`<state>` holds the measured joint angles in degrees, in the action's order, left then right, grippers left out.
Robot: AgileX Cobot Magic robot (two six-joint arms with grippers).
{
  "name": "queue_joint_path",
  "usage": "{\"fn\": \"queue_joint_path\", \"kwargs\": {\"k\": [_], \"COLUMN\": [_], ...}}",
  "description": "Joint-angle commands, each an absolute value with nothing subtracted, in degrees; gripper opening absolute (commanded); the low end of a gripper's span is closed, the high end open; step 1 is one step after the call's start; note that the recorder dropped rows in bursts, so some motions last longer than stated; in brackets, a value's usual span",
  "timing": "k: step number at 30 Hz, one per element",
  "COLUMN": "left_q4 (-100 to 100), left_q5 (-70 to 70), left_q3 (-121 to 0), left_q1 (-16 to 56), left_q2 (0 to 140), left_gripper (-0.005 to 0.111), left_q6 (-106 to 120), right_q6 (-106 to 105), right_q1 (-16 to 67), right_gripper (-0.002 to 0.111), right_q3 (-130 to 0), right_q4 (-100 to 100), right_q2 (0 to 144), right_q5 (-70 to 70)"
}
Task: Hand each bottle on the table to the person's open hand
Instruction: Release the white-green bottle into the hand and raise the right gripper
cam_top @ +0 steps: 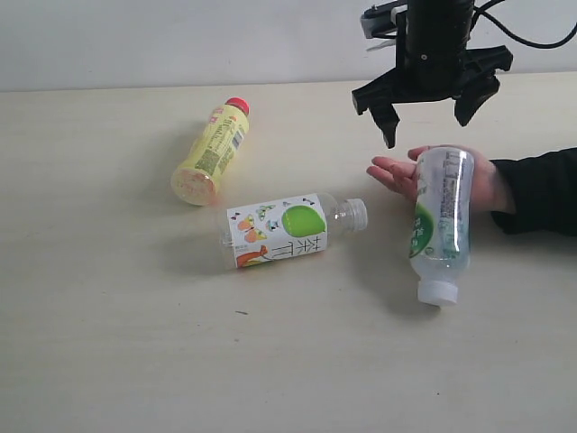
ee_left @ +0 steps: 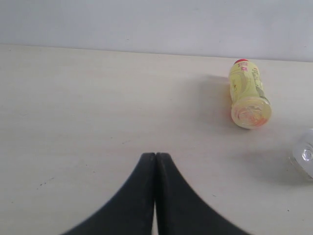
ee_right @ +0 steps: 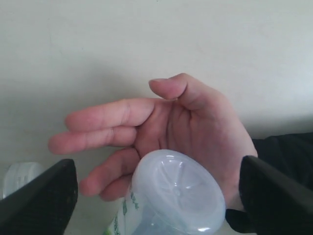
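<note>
A clear bottle with a green-white label (cam_top: 442, 216) lies across the person's open hand (cam_top: 397, 173), white cap end down toward the table (cam_top: 108, 361). My right gripper (cam_top: 429, 126) hangs open just above it, fingers apart from the bottle. In the right wrist view the bottle's base (ee_right: 178, 191) sits between the wide fingers (ee_right: 44, 196) over the palm (ee_right: 195, 122). A yellow bottle with a red cap (cam_top: 212, 149) and a clear bottle with a fruit-picture label (cam_top: 288, 230) lie on the table. My left gripper (ee_left: 155, 155) is shut and empty, with the yellow bottle (ee_left: 248, 95) ahead of it.
The person's black sleeve (cam_top: 541, 191) reaches in from the right edge. A clear bottle end (ee_left: 305, 156) shows at the edge of the left wrist view. A pale wall (cam_top: 180, 41) runs behind the table.
</note>
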<state>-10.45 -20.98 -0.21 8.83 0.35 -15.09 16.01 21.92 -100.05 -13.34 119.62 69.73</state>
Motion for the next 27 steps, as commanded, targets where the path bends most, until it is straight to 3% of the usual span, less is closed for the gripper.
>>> {"fn": "queue_joint_path", "kwargs": {"k": [1,16,23,27], "left_q4": [-10.43,-10.43,-10.43,-10.43], "left_q5": [-20.71,-20.71,-20.71,-20.71], "left_q3": [0.00,0.00,0.00,0.00], "left_q1": [9.10,9.10,9.10,9.10], "left_q2": [0.00,0.00,0.00,0.00], "left_gripper": [0.002,0.002,0.002,0.002], "left_q6": [-15.00,-15.00,-15.00,-15.00], "right_q6": [16.10,12.66,11.68,11.55], "right_q1": [22.01,22.01,22.01,22.01], "right_gripper": [0.084,0.084,0.084,0.084], "right_q3": [-100.31,-98.55,-86.99,-76.83], "right_q4": [-14.12,-13.75,-13.67,-11.51], "right_q2": [118.83,105.34,95.79,89.06], "right_q5": [69.96,69.96,69.94,63.27]}}
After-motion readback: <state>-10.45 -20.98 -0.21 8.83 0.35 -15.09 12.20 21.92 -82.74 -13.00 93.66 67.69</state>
